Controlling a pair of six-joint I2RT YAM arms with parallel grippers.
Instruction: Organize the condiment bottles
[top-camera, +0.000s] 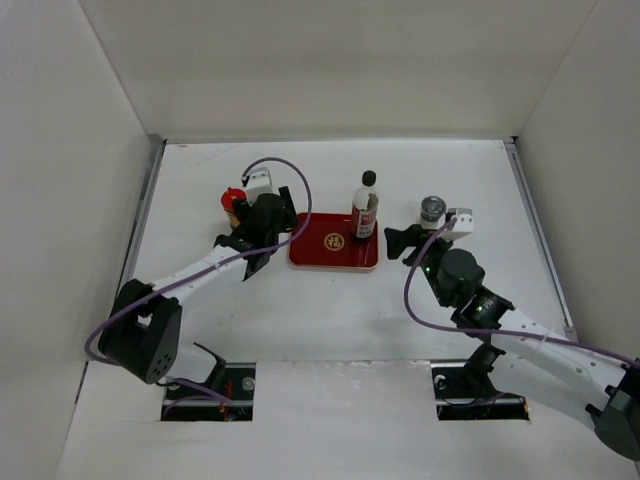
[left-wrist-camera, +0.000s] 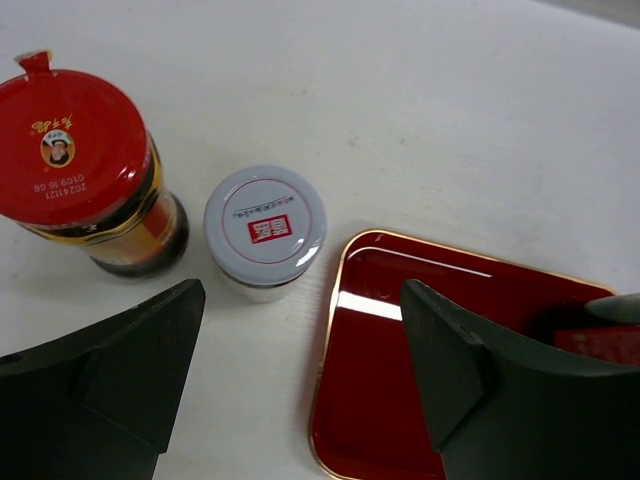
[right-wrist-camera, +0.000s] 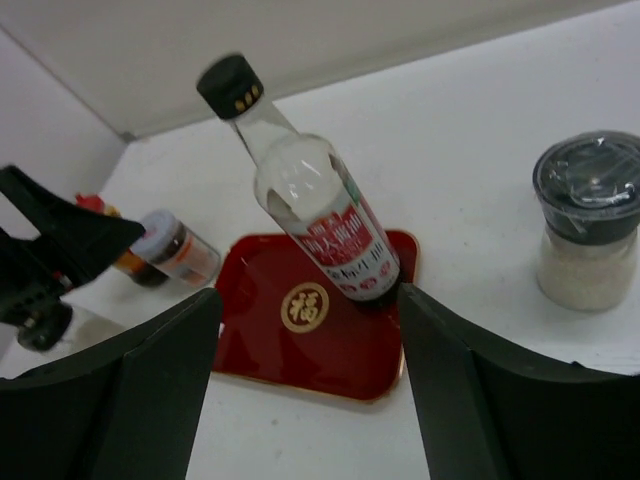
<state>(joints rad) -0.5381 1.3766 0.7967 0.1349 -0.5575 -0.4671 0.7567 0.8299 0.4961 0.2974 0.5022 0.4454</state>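
A tall clear bottle (top-camera: 365, 208) with a black cap and a red label (right-wrist-camera: 320, 215) stands on the right back corner of the red tray (top-camera: 310, 252) (right-wrist-camera: 290, 350). A red-lidded jar (left-wrist-camera: 85, 165) (top-camera: 233, 200) and a white-lidded jar (left-wrist-camera: 265, 225) (right-wrist-camera: 182, 250) stand left of the tray (left-wrist-camera: 380, 400). A dark-lidded jar of white grains (right-wrist-camera: 588, 225) (top-camera: 433, 210) stands right of it. My left gripper (left-wrist-camera: 303, 300) (top-camera: 266, 228) hovers open over the tray's left edge, just short of the white-lidded jar. My right gripper (right-wrist-camera: 310, 300) (top-camera: 405, 242) is open at the tray's right side, holding nothing.
White walls close the table in at the back and on both sides. The left arm's black fingers (right-wrist-camera: 60, 250) reach in at the left of the right wrist view. A gold emblem (right-wrist-camera: 305, 307) marks the tray's middle.
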